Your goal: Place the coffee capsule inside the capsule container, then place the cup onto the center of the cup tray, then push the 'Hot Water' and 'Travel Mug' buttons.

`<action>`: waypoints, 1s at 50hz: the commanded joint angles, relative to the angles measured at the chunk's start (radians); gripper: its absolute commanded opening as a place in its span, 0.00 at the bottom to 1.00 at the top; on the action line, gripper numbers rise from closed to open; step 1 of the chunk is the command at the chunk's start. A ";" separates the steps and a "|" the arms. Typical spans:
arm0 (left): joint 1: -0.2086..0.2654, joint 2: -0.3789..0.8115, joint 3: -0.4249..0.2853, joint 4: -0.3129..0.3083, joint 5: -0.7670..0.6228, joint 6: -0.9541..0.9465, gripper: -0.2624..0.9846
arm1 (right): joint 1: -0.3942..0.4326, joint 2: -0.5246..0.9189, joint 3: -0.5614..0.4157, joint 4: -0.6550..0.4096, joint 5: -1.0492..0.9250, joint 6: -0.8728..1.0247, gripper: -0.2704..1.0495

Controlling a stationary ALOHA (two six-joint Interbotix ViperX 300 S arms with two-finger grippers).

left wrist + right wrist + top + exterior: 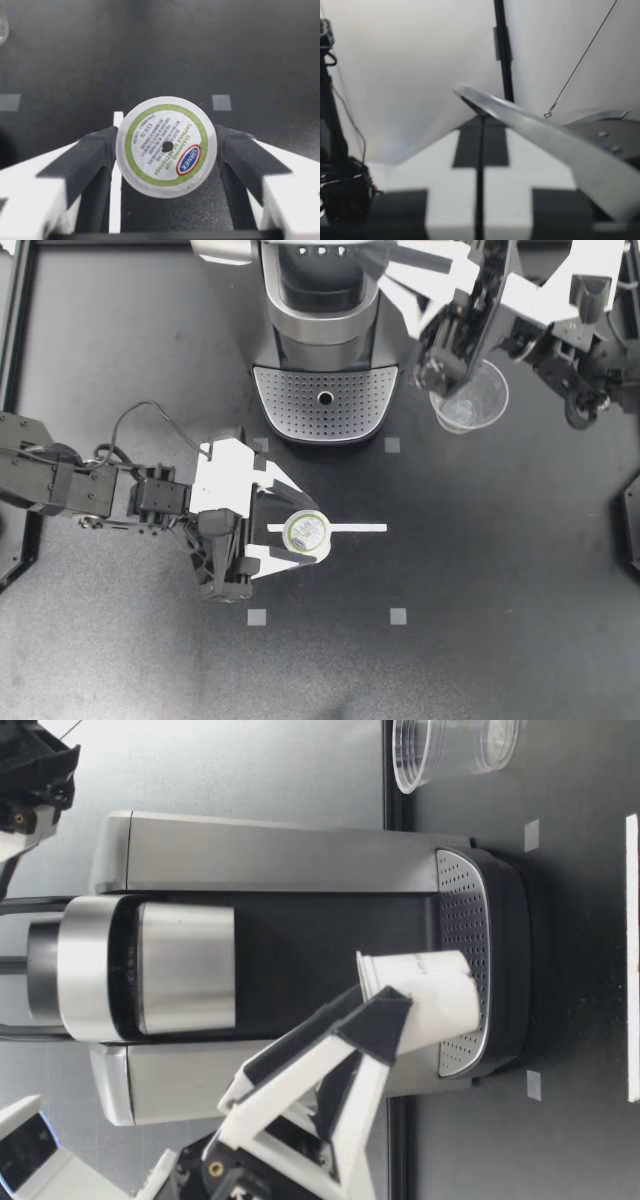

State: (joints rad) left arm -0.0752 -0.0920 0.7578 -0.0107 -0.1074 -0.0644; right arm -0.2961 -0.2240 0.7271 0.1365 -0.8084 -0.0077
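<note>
Left gripper [300,532] is clamped on the coffee capsule [306,530], clear of the table [500,570]. Keep it foil-up; carry toward twelve o'clock, to the coffee machine [320,340].

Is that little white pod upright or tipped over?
Upright: the capsule shows its foil lid facing up; my left gripper pinches its sides.

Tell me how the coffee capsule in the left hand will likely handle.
Probably light: my left hand holds the coffee capsule by a side pinch alone. Its round, smooth wall could slip or twist between the pads. The lid looks thin, with a hole at its middle, so hard squeezing may dent it.
</note>
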 commanded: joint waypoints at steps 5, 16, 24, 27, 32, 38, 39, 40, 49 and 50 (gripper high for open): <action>-0.002 -0.012 -0.015 0.000 -0.018 0.000 0.65 | -0.060 -0.005 -0.051 0.003 -0.014 0.002 0.22; -0.002 -0.011 -0.023 0.000 -0.028 0.003 0.65 | -0.123 0.018 -0.084 0.003 -0.009 0.002 0.22; -0.002 -0.011 -0.023 0.000 -0.029 0.003 0.66 | -0.158 0.038 -0.110 0.003 -0.003 0.002 0.22; -0.002 -0.011 -0.025 0.000 -0.029 0.003 0.65 | -0.172 0.046 -0.120 0.003 0.003 0.002 0.22; -0.002 -0.011 -0.028 0.000 -0.029 0.003 0.65 | -0.198 0.057 -0.133 0.003 0.020 0.002 0.22; -0.002 -0.011 -0.032 0.000 -0.029 0.005 0.65 | -0.232 0.067 -0.146 0.003 0.034 0.002 0.22; -0.002 -0.011 -0.032 0.000 -0.029 0.003 0.65 | -0.236 0.069 -0.147 0.003 0.034 0.002 0.22; -0.002 -0.011 -0.032 0.000 -0.029 0.005 0.66 | -0.241 0.069 -0.147 0.002 0.034 0.002 0.22; -0.002 -0.020 -0.046 0.003 -0.029 0.015 0.65 | -0.250 0.066 -0.146 -0.002 0.034 0.006 0.22; -0.002 -0.025 -0.054 0.005 -0.029 0.020 0.66 | -0.249 0.063 -0.144 -0.003 0.032 0.006 0.22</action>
State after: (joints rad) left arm -0.0752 -0.0920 0.7394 -0.0092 -0.1273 -0.0506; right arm -0.5139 -0.1473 0.6029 0.1319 -0.7716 -0.0031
